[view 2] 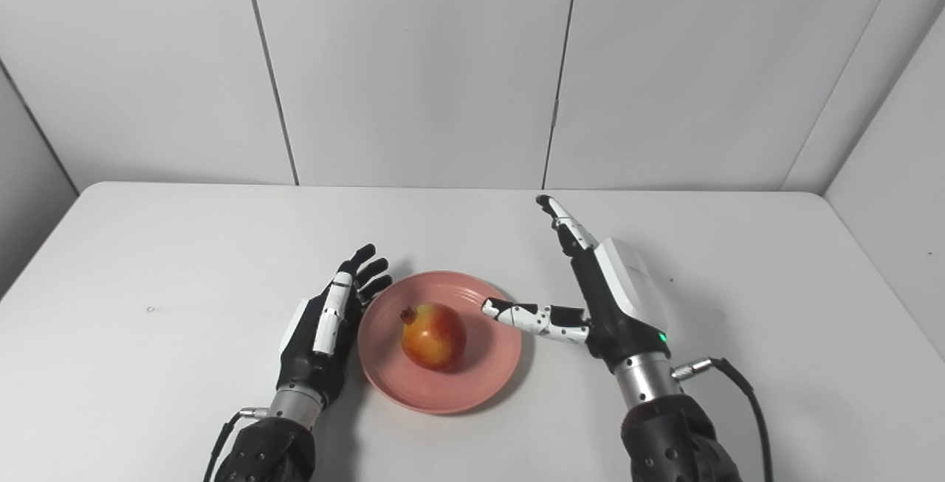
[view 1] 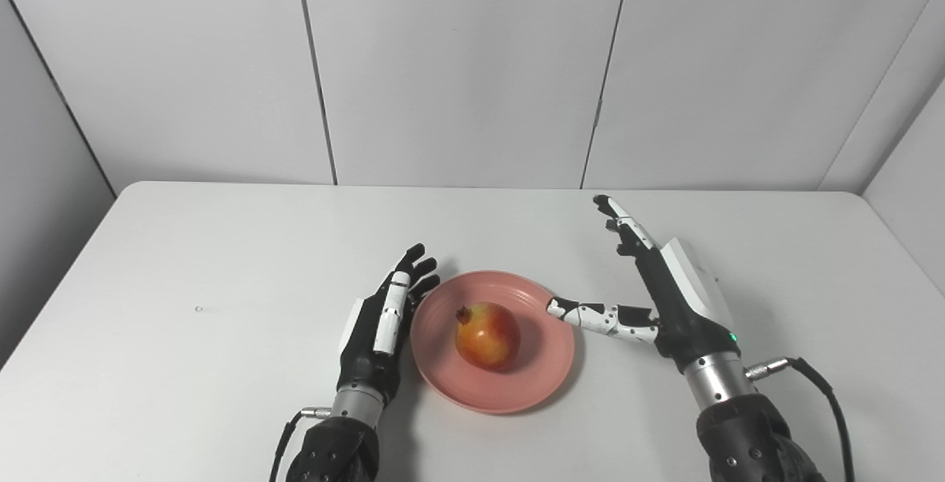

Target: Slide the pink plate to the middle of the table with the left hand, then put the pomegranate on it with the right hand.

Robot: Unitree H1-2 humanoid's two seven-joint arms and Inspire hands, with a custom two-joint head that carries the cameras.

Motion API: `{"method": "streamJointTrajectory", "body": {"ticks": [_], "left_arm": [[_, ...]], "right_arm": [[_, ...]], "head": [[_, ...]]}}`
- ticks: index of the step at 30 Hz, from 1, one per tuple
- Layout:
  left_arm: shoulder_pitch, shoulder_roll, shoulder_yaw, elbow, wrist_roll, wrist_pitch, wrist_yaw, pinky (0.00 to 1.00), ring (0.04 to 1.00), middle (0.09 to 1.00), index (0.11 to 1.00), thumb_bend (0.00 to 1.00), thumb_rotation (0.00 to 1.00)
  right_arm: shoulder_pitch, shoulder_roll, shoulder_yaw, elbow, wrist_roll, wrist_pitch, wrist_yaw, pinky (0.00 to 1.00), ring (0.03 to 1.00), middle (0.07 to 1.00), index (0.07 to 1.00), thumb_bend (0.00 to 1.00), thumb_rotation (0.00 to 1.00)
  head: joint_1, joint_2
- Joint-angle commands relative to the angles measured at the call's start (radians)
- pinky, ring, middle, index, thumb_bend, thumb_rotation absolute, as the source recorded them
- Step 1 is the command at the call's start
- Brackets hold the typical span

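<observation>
Pomegranate already on the plate, both hands empty beside it.

Near the middle of the worktop (view 1: 221,246), midway between its side edges: one pink plate (view 1: 543,360), one pomegranate (view 1: 487,336) sitting on its centre, crown tilted up-left. Left hand (view 1: 380,319) against the plate's left rim, fingers straight and apart, holding nothing. Right hand (view 1: 668,297) just right of the plate, spread wide and empty, thumb over the right rim, pointing at the fruit; fingers aimed toward the far edge. Judged: placement done, only withdrawal remaining, away from the plate.

One pink plate (view 1: 543,364), one pomegranate (view 1: 487,335), one white table (view 1: 221,260), two robot hands: left hand (view 1: 380,327), right hand (view 1: 675,297)
</observation>
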Motion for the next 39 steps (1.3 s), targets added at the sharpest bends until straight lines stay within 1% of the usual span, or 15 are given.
{"method": "streamJointTrajectory", "body": {"ticks": [1,4,5,6,7,8,9,10,11,15,17,23,27,36,39], "left_arm": [[-0.023,-0.003,-0.001,-0.039,0.001,-0.013,-0.004,0.88,0.871,0.889,0.876,0.43,1.00],[-0.022,-0.001,-0.001,-0.041,0.003,-0.014,-0.005,0.89,0.874,0.892,0.878,0.42,1.00],[-0.021,-0.001,-0.001,-0.043,0.001,-0.012,-0.005,0.89,0.874,0.891,0.877,0.42,1.00],[-0.021,-0.002,0.000,-0.044,0.000,-0.010,-0.006,0.89,0.875,0.891,0.877,0.42,1.00],[-0.021,-0.002,0.000,-0.045,-0.002,-0.009,-0.007,0.89,0.875,0.890,0.877,0.42,1.00],[-0.021,-0.002,0.001,-0.045,-0.003,-0.008,-0.007,0.89,0.876,0.891,0.876,0.42,1.00],[-0.020,-0.003,0.001,-0.047,-0.002,-0.008,-0.006,0.89,0.877,0.891,0.875,0.42,1.00],[-0.020,-0.003,0.001,-0.048,-0.002,-0.007,-0.006,0.89,0.878,0.891,0.873,0.41,1.00],[-0.019,-0.003,0.001,-0.049,-0.004,-0.006,-0.008,0.89,0.878,0.891,0.872,0.41,1.00],[-0.018,-0.001,0.001,-0.054,-0.006,-0.003,-0.011,0.89,0.882,0.896,0.877,0.41,1.00],[-0.016,-0.002,0.001,-0.058,-0.005,0.001,-0.010,0.89,0.879,0.893,0.878,0.42,1.00],[-0.014,-0.001,-0.003,-0.056,0.002,-0.004,-0.010,0.89,0.877,0.891,0.874,0.41,1.00],[-0.014,0.000,-0.004,-0.053,0.006,-0.007,-0.008,0.88,0.873,0.888,0.874,0.41,1.00],[-0.014,-0.001,-0.003,-0.051,0.002,-0.004,-0.007,0.88,0.873,0.889,0.872,0.41,1.00],[-0.015,0.003,-0.003,-0.047,0.003,-0.008,-0.010,0.88,0.874,0.891,0.874,0.41,1.00]], "right_arm": [[-0.005,0.007,-0.020,-0.008,0.015,-0.059,-0.046,0.81,0.887,0.918,0.922,0.96,0.61],[0.013,0.015,-0.033,0.002,0.036,-0.052,-0.062,0.82,0.889,0.915,0.921,0.94,0.66],[0.018,0.019,-0.037,0.003,0.044,-0.044,-0.063,0.82,0.887,0.914,0.919,0.93,0.70],[0.021,0.022,-0.039,0.004,0.049,-0.040,-0.063,0.82,0.884,0.910,0.913,0.88,0.78],[0.024,0.022,-0.040,0.002,0.051,-0.026,-0.057,0.82,0.884,0.910,0.912,0.88,0.79],[0.026,0.023,-0.040,0.000,0.052,-0.017,-0.052,0.82,0.886,0.912,0.912,0.83,0.89],[0.028,0.027,-0.045,0.001,0.071,-0.013,-0.046,0.82,0.887,0.913,0.912,0.81,0.95],[0.029,0.029,-0.049,0.001,0.086,-0.012,-0.042,0.84,0.893,0.910,0.909,0.70,0.98],[0.030,0.054,-0.072,0.000,0.151,0.014,-0.032,0.84,0.895,0.909,0.909,0.67,0.99],[0.024,0.107,-0.125,-0.001,0.308,0.080,0.000,0.89,0.919,0.934,0.916,0.47,1.00],[0.019,0.120,-0.140,0.004,0.367,0.086,0.012,0.88,0.914,0.931,0.915,0.41,1.00],[0.016,0.118,-0.137,0.010,0.432,0.094,0.018,0.88,0.912,0.916,0.901,0.27,1.00],[0.019,0.133,-0.146,0.013,0.483,0.113,0.015,0.88,0.899,0.904,0.893,0.24,0.99],[0.025,0.144,-0.146,0.040,0.512,0.115,-0.004,0.86,0.891,0.890,0.883,0.23,0.91],[0.024,0.143,-0.144,0.044,0.516,0.117,-0.009,0.85,0.890,0.891,0.883,0.23,0.91]], "head": [[-0.006,-0.001],[-0.008,-0.002],[-0.008,-0.001],[-0.008,-0.001],[-0.006,-0.001],[-0.006,-0.001],[-0.004,-0.001],[-0.004,-0.001],[-0.005,0.001],[-0.006,0.002],[-0.005,0.002],[-0.004,0.003],[-0.002,0.002],[0.002,0.001],[0.001,-0.001]]}}
